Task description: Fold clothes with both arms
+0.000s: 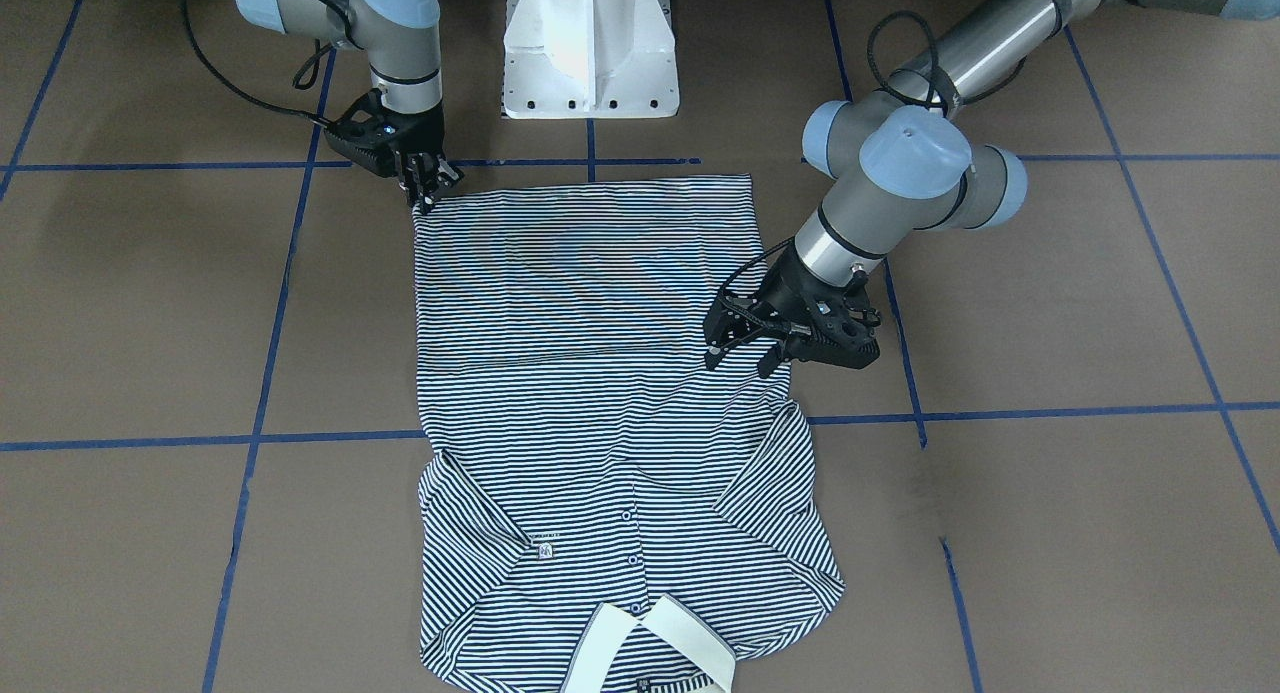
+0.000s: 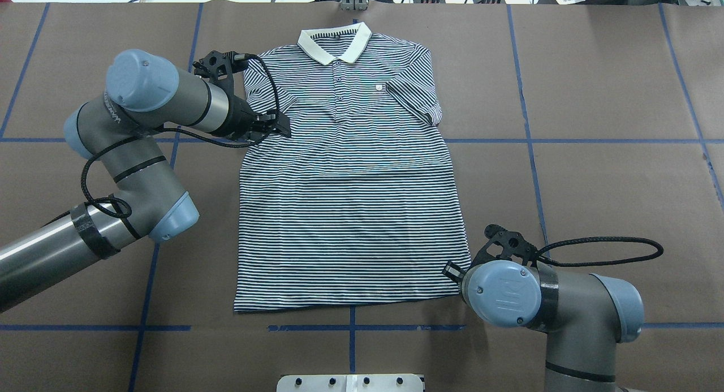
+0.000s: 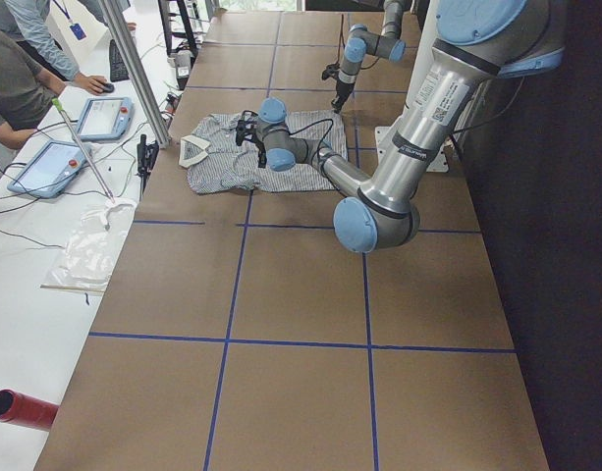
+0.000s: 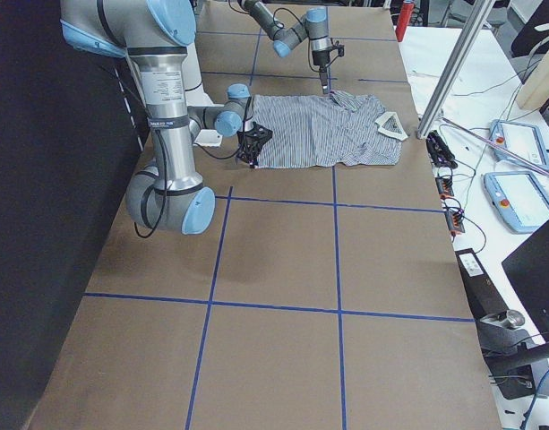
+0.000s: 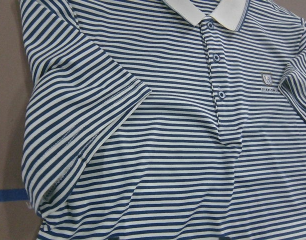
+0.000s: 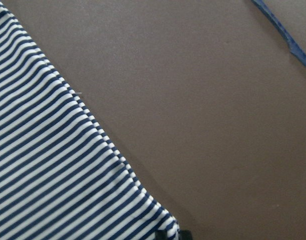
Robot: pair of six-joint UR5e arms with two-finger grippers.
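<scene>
Brown table (image 2: pixel 594 211) gridded with blue tape (image 2: pixel 529 141); white bench (image 3: pixel 26 324) alongside.

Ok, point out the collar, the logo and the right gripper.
collar (image 2: pixel 356 46): overhead view, one flap.
logo (image 5: pixel 267 79): left wrist view, the crest.
right gripper (image 1: pixel 426 205): front-facing view, between its fingers, at shirt (image 1: pixel 590 303) corner.

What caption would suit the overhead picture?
Flat striped polo shirt, left pincer by a sleeve, right arm at a hem corner.

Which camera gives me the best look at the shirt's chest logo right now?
Left wrist view: the logo is close, unblocked, beside the placket. Overhead and front-facing views show it as a tiny pale patch; the side views are too far to tell; the right wrist view sees only an edge of the shirt.
</scene>
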